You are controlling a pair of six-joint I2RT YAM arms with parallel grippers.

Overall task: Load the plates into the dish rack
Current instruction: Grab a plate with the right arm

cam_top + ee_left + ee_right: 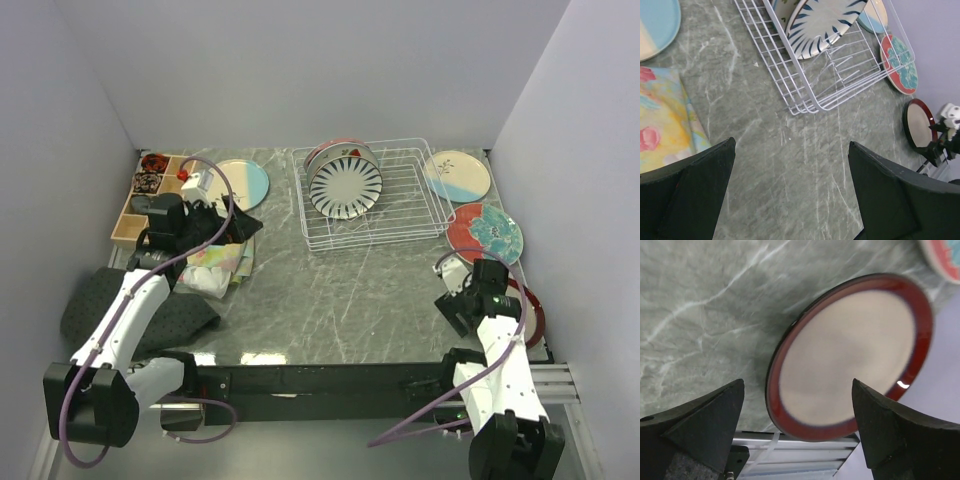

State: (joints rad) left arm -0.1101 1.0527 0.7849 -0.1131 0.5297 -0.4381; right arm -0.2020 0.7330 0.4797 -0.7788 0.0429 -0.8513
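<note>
The white wire dish rack (400, 205) stands at the back middle and holds a navy-white striped plate (344, 187) on edge, with a pink-rimmed plate (333, 150) behind it. On the table lie a cream-and-blue plate (247, 183), another cream-and-blue plate (457, 175), a red floral plate (485, 233) and a red-rimmed taupe plate (530, 312). My left gripper (230, 228) is open and empty over the table (792, 190), with the rack (800, 85) ahead. My right gripper (468, 303) is open and empty, and the red-rimmed plate (850, 355) shows between its fingers (710, 420).
A wooden compartmented box (150, 195) stands at the back left. A floral cloth (220, 265) lies under the left gripper, on the left in the left wrist view (662, 120). A dark grey cloth (140, 305) hangs at the left edge. A metal rail (805, 452) runs past the table's near edge.
</note>
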